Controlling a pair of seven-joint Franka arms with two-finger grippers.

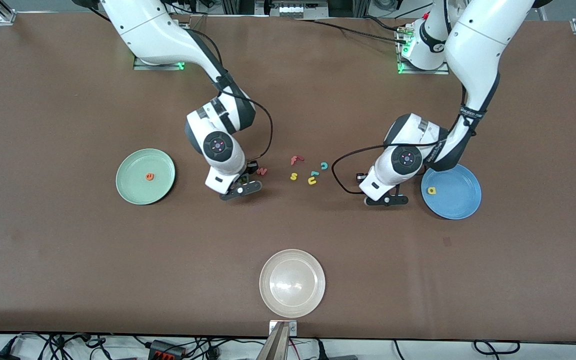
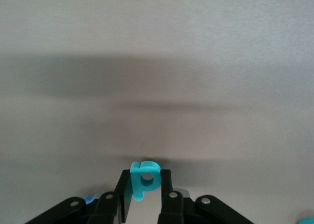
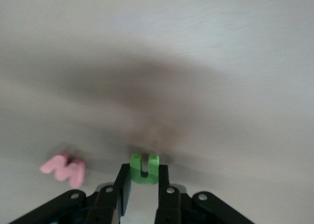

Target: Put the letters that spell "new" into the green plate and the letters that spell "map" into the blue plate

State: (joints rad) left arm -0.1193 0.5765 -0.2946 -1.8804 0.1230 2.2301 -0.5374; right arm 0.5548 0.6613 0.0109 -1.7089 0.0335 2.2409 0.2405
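While the right gripper pinches the small green foam n and the left gripper the teal foam p, each round rimmed plate, mint-green at frame left, blue at right, lies outward of its arm's jaws.
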